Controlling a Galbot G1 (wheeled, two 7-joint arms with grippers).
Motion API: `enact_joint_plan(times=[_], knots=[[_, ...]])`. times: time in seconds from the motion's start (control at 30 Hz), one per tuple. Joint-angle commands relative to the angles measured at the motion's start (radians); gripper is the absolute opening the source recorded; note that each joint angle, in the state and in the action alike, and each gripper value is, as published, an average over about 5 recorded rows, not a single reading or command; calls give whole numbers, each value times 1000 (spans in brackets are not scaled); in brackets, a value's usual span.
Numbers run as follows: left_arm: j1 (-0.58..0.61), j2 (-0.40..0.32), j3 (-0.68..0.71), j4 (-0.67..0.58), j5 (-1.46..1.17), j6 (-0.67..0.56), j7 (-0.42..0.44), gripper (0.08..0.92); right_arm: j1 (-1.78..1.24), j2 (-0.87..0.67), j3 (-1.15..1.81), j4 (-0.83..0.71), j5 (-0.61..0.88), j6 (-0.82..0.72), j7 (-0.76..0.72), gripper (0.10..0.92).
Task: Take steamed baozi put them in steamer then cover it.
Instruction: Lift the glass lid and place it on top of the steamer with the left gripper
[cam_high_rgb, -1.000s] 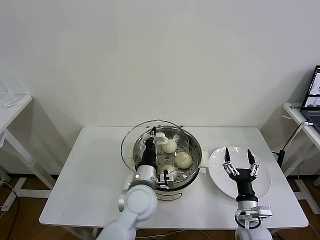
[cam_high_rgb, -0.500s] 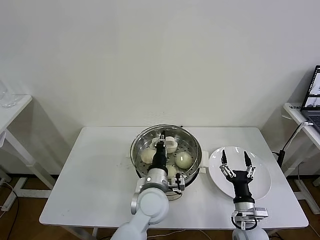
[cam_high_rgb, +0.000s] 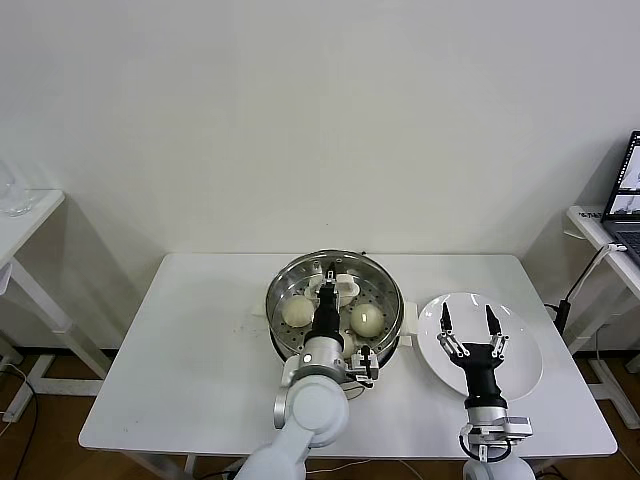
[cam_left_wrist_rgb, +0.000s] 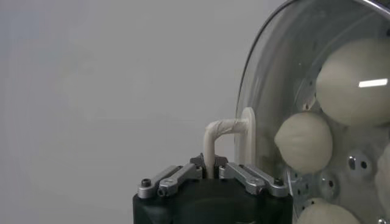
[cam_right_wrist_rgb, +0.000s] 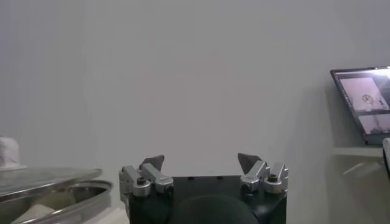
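Note:
The steamer (cam_high_rgb: 392, 338) stands at mid table. Over its mouth sits the glass cover (cam_high_rgb: 382, 288), and my left gripper (cam_high_rgb: 327, 284) is shut on the cover's cream handle (cam_high_rgb: 344, 288). Whether the cover rests on the rim I cannot tell. Through the glass show at least four steamed baozi (cam_high_rgb: 298, 310) (cam_high_rgb: 367, 318). In the left wrist view the left gripper (cam_left_wrist_rgb: 209, 171) pinches the handle loop (cam_left_wrist_rgb: 220, 130), with the cover (cam_left_wrist_rgb: 277, 73) and baozi (cam_left_wrist_rgb: 303, 142) (cam_left_wrist_rgb: 352, 82) behind it. My right gripper (cam_high_rgb: 465, 323) (cam_right_wrist_rgb: 200, 163) is open and holds nothing, above the white plate.
A white plate (cam_high_rgb: 522, 352) lies to the right of the steamer on the white table (cam_high_rgb: 180, 380). A laptop (cam_high_rgb: 631, 195) stands on a side table at the far right. Another side table (cam_high_rgb: 20, 215) is at the far left.
My left gripper has carried the cover to the right, from off the steamer's left side to centred over its mouth. The right gripper has drawn back a little over the plate.

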Motion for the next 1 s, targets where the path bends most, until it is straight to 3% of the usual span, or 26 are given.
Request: enact_joint_plan(times=[0.03,1.0], knots=[[-2,-20,-1,19,27,-7,-7,192,0,1,-1,-11,-8,6,-1,823],[41,-47,-24,50,91,-57,-31,192,-5,-2,-6,-7,-18,11,-6,823]])
